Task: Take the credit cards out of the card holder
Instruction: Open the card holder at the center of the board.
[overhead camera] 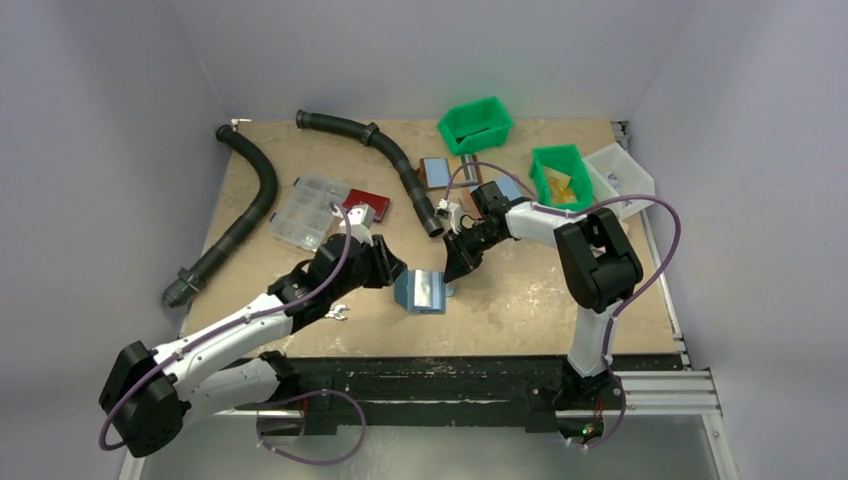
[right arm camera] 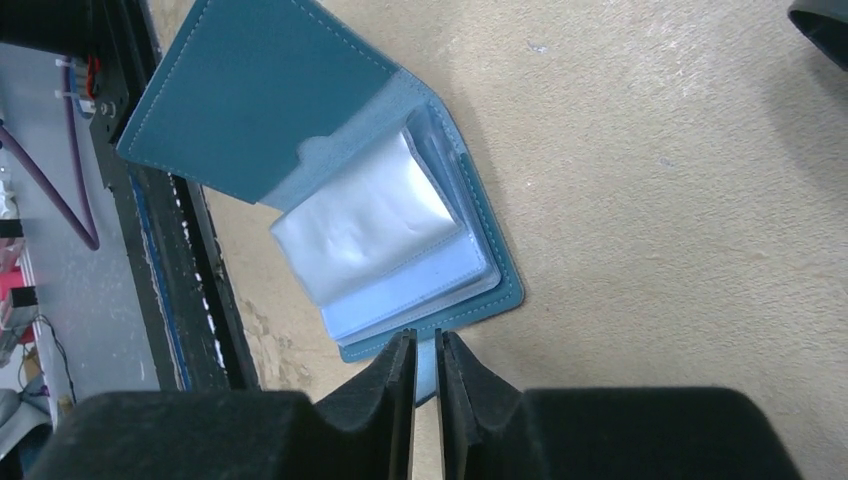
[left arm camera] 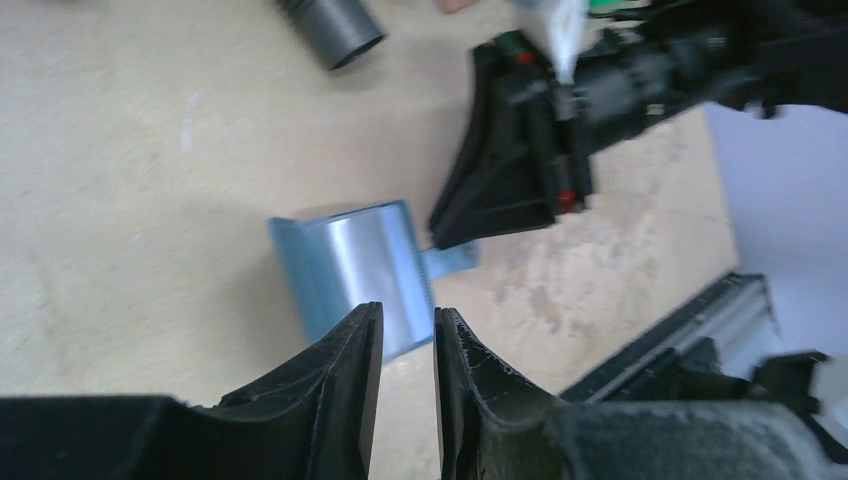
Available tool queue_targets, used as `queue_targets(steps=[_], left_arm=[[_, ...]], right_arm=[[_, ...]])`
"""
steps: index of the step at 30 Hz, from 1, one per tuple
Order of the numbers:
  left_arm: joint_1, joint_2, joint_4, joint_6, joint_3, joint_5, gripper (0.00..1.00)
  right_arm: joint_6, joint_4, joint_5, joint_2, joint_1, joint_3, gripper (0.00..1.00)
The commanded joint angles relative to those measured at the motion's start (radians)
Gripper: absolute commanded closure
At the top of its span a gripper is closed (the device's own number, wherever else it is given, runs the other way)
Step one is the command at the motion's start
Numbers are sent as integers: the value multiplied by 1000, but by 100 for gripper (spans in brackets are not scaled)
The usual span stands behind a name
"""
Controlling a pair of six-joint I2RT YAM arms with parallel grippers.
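Now, card holder (overhead camera: 420,291): teal-blue folding wallet, near centre of table (overhead camera: 540,300), lying open between the two hands; one cover flat on the table, the other raised.
Sleeves (right arm camera: 385,235): clear plastic, fanned up from the light-blue inside; pale and glossy; cards inside not distinguishable.
Snap tab (right arm camera: 320,155): rounded, on the edge of the flat cover.
Right hand (right arm camera: 427,350): at the right side of the card holder, fingers drawn almost together, pinching the edge of the flat cover.
Left hand (left arm camera: 400,330): at the left side of the card holder, fingers narrowly apart, tips in the air above the card holder; table visible through the gap; no firm grip to be made out.
Hoses: two black corrugated lengths, one along the far left (overhead camera: 245,205), one across the far middle (overhead camera: 395,160).
Organiser box (overhead camera: 305,212): clear, compartmented, left of centre.
Red item (overhead camera: 366,204): just right of the organiser box.
Brown-backed holders: two, blue-lined, far of the right hand (overhead camera: 435,172) (overhead camera: 505,187).
Green bins: one far centre (overhead camera: 476,125), one far right (overhead camera: 560,172) with yellow contents.
White bin (overhead camera: 622,178): far right edge, beside the second green bin.
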Motion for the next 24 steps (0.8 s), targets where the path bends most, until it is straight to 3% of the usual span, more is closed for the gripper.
queue_targets(steps=[1,4,9,16,21,24], left_arm=[[-14,-31,155,5,45,210,72],[-113,25,216,-14,75,196,71],[-252,253,74,13,197,21,68],[-270,459,-21,-19,222,-188,67],[-270,514,-17,-13,216,-227,66],[-270,536,-23,-3,222,-253,59]], right_arm=[[18,31,5,-41,0,-4,80],[25,33,27,-28,0,-3,81],[36,41,68,-33,-1,-8,80],[35,35,108,-51,0,-12,72],[31,28,109,-51,-1,-10,71],[28,24,98,-45,0,-8,70]])
